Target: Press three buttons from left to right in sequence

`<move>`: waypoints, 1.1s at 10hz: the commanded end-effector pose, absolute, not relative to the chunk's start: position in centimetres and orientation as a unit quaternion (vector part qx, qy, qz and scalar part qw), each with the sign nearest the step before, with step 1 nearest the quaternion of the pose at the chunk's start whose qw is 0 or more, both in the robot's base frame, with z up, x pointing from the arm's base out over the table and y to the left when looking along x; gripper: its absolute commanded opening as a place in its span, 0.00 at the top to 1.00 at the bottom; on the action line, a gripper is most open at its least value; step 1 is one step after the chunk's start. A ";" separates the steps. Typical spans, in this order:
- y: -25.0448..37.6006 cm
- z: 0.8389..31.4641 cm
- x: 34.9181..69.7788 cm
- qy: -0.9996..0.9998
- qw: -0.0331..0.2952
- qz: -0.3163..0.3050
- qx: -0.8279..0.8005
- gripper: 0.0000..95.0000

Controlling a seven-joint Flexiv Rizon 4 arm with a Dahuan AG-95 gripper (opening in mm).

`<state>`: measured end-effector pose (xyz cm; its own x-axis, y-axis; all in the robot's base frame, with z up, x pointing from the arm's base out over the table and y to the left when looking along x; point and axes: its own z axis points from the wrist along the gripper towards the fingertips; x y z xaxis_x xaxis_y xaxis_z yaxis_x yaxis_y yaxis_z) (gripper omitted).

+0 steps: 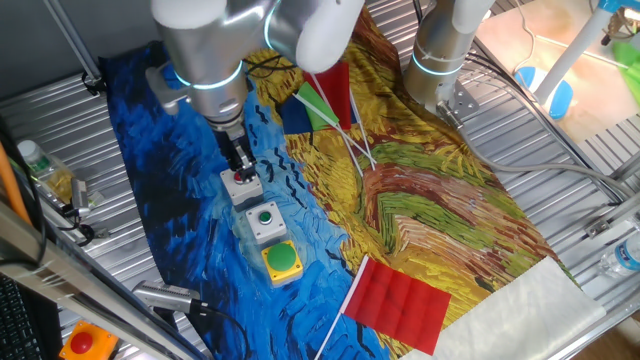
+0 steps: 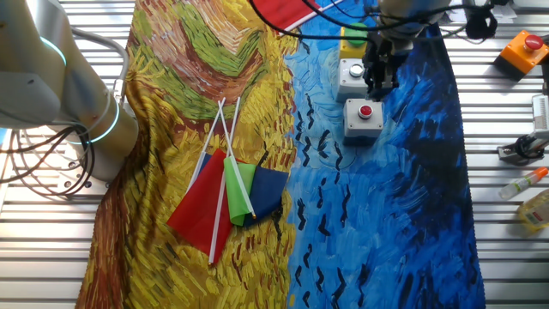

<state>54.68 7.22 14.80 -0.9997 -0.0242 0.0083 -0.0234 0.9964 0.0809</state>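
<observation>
Three button boxes stand in a row on the blue part of the cloth. The grey box with the red button (image 1: 242,186) (image 2: 364,118) is at one end. Then comes the grey box with the green button (image 1: 265,222) (image 2: 350,77), then the yellow box with the green dome (image 1: 282,260) (image 2: 353,36). My gripper (image 1: 241,165) (image 2: 378,86) points straight down at the red-button box. In the other fixed view its tips hang just above the box's far edge, and the red button shows uncovered. The fingers look dark and no gap can be made out.
An orange box with a red button (image 1: 82,342) (image 2: 523,50) lies off the cloth. A bundle of small flags (image 1: 325,100) (image 2: 227,193) and a single red flag (image 1: 400,305) rest on the yellow part. A second arm's base (image 1: 440,60) (image 2: 81,107) stands nearby.
</observation>
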 end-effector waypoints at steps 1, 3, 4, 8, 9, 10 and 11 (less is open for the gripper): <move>7.3 14.6 54.8 -0.999 0.010 -0.046 0.005 0.60; 7.7 14.1 55.0 -0.999 0.010 -0.048 0.004 0.60; 7.8 14.0 54.9 -0.999 0.008 -0.048 0.004 0.60; 7.6 13.6 54.2 -0.999 -0.018 -0.046 -0.007 0.60; 7.6 13.5 54.0 -0.999 -0.020 -0.048 -0.011 0.60; 7.6 13.4 53.9 -0.999 -0.020 -0.048 -0.012 0.60; 7.5 13.4 53.8 -0.999 -0.020 -0.048 -0.012 0.60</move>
